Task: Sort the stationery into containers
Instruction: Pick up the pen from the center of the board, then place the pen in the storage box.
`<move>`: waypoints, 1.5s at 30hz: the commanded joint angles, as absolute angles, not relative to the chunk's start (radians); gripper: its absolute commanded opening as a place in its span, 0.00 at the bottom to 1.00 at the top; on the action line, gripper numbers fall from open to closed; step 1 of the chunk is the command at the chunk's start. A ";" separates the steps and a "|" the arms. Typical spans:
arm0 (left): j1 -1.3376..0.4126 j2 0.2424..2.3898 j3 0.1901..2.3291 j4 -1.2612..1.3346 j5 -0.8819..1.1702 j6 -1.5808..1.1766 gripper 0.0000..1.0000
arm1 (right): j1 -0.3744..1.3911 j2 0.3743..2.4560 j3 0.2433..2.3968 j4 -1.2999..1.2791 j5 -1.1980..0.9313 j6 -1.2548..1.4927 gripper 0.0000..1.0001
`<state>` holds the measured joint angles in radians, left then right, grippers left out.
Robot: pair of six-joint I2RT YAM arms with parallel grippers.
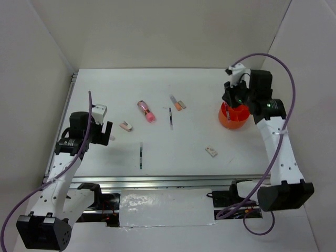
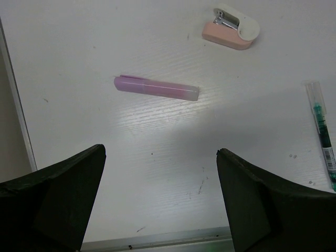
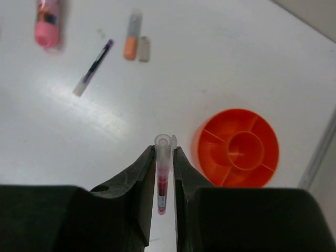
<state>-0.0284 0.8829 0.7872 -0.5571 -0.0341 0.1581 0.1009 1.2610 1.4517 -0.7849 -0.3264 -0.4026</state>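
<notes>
The right hand (image 3: 164, 152) pinched a slim red-and-white plastic pen (image 3: 162, 176) above the tabletop (image 1: 184, 152), close by the round orange plastic tub (image 3: 261, 137) near the right edge. The left hand (image 2: 160, 157), spread wide, hovered over a lilac pen (image 2: 156, 88) near the left edge.

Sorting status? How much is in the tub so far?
Done: nothing, orange tub looks empty. In hand: right end effector shut on red pen near the tub; left end effector open above lilac pen. Left: pink tube, two dark pens, orange marker, small blocks, all on the table.
</notes>
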 commanded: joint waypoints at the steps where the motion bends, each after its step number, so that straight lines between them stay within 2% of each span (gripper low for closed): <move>1: -0.021 0.844 0.779 -0.502 -0.032 0.166 0.99 | 0.009 1.151 1.301 -0.524 -0.400 -0.307 0.00; 2: -0.023 0.839 0.772 -0.493 -0.032 0.163 0.99 | -0.076 1.122 1.219 -0.409 -0.405 -0.261 0.00; 8: -0.023 0.772 0.726 -0.443 -0.009 0.170 0.99 | -0.215 0.963 0.942 -0.024 -0.426 -0.151 0.00; 13: -0.021 0.730 0.703 -0.414 -0.008 0.176 0.99 | -0.274 0.972 0.894 0.141 -0.390 -0.071 0.00; 27: -0.021 0.758 0.698 -0.419 0.025 0.190 0.99 | -0.318 1.074 0.874 0.346 -0.313 0.035 0.00; 41: -0.021 0.779 0.703 -0.426 0.029 0.189 0.99 | -0.313 1.192 0.795 0.459 -0.299 0.011 0.00; 42: -0.023 0.784 0.704 -0.428 0.025 0.189 0.99 | -0.313 1.206 0.790 0.463 -0.296 0.011 0.01; 45: -0.021 0.795 0.706 -0.428 0.020 0.189 0.99 | -0.311 1.218 0.758 0.497 -0.299 0.011 0.12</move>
